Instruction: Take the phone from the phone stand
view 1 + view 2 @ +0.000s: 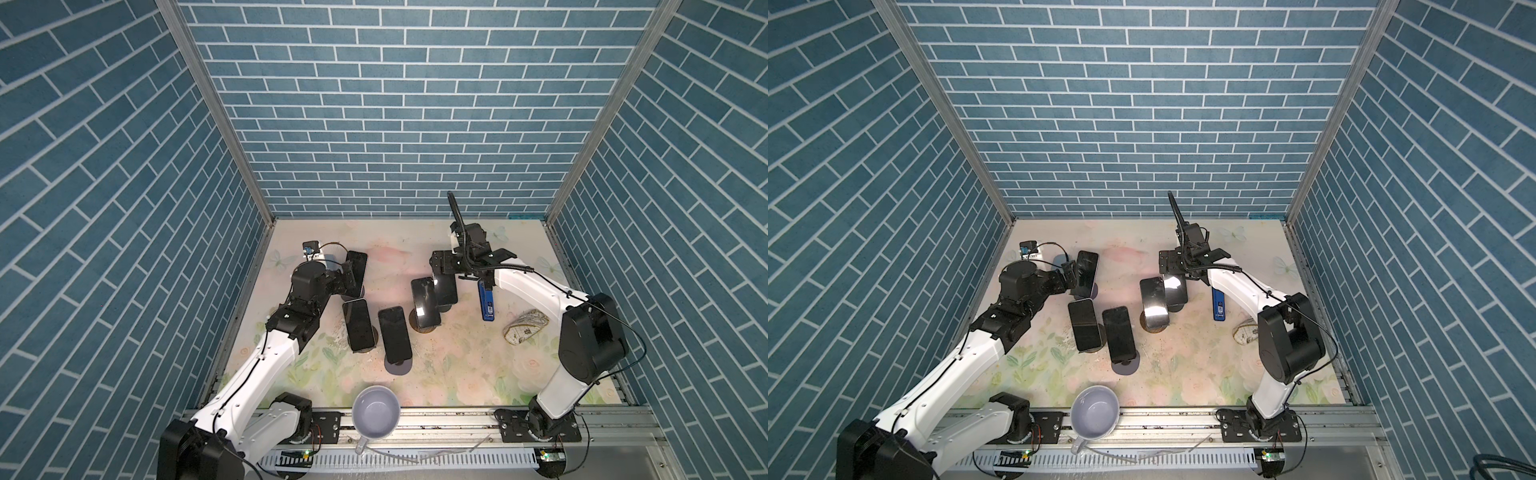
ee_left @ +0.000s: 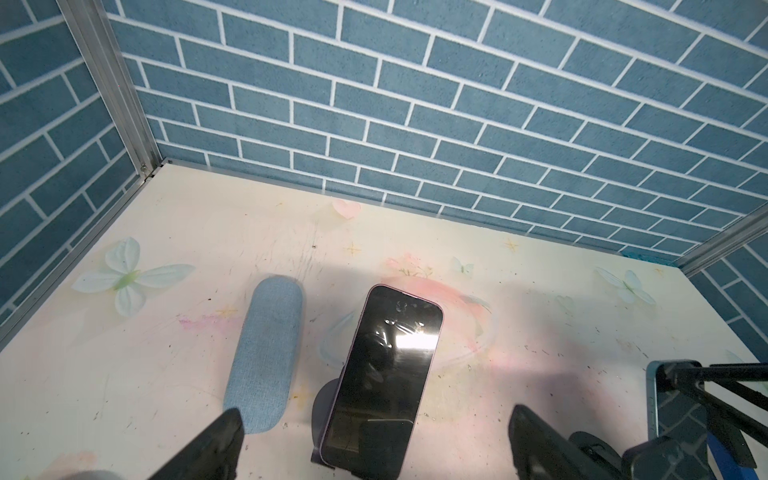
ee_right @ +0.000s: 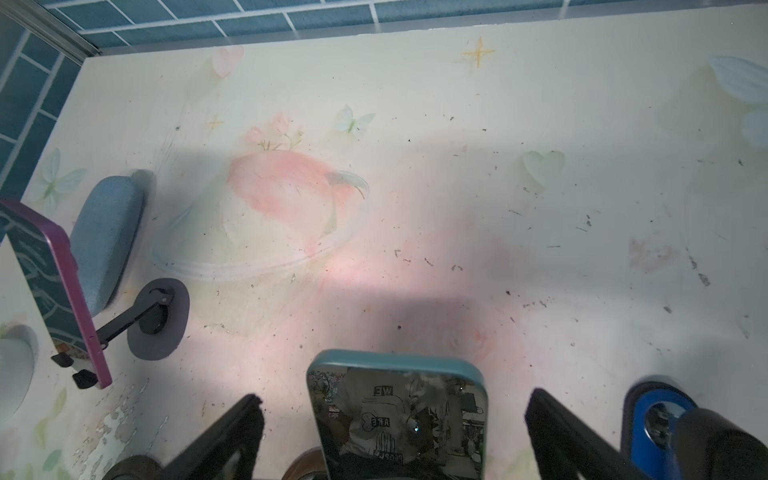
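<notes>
Several dark phones lean on small round-based stands on the floral table. The back-left phone (image 1: 356, 270) (image 1: 1087, 274) has a purple edge and sits on its grey phone stand (image 2: 326, 403). My left gripper (image 1: 348, 279) (image 2: 374, 444) is open right at it, and the phone (image 2: 382, 374) shows between the two spread fingertips (image 2: 216, 440) without contact. My right gripper (image 1: 445, 266) (image 3: 395, 428) is open over a teal-cased phone (image 3: 399, 415) (image 1: 445, 289), whose top edge sits between the fingers (image 3: 237, 432). Its stand is mostly hidden.
Three more phones on stands (image 1: 357, 319) (image 1: 395, 334) (image 1: 424, 303) crowd the middle. A blue-grey fabric case (image 2: 266, 357) lies beside the left phone. A blue device (image 1: 487, 301) and a patterned pouch (image 1: 525, 326) lie at the right. A grey mug (image 1: 376, 411) sits at the front edge.
</notes>
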